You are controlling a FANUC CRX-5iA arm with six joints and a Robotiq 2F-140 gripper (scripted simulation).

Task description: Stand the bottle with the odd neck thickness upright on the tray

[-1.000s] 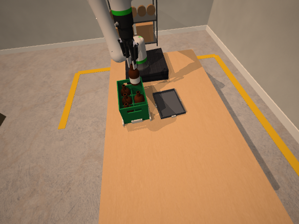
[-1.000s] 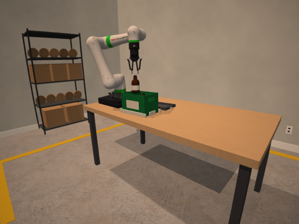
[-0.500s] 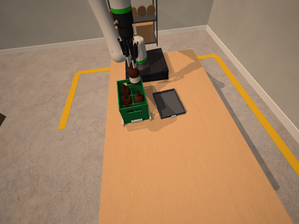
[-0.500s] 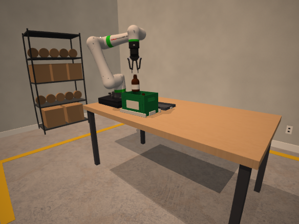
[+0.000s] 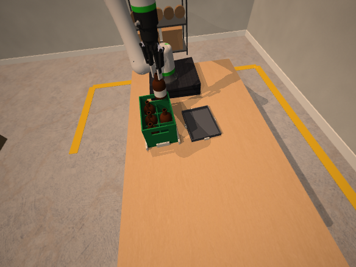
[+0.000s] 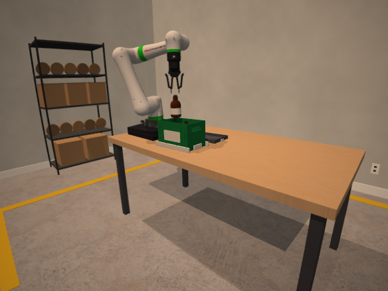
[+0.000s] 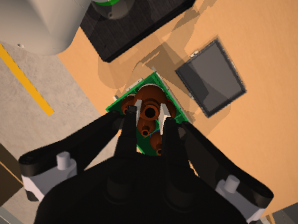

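A green crate (image 5: 158, 122) stands on the table near the robot's base, and also shows in the side view (image 6: 181, 132). My gripper (image 5: 155, 73) points straight down over the crate's far right cell and is shut on the neck of a brown bottle with a white label (image 5: 159, 86). The bottle hangs upright, its bottom about level with the crate's rim (image 6: 175, 106). In the wrist view the fingertips flank the bottle's neck (image 7: 149, 107). Several other brown bottles (image 5: 149, 117) stand in the crate's cells. The dark empty tray (image 5: 201, 122) lies right of the crate.
The robot's black base plate (image 5: 180, 76) sits just behind the crate. A metal shelf with boxes and rolls (image 6: 70, 99) stands beyond the table. The crate is close to the table's left edge.
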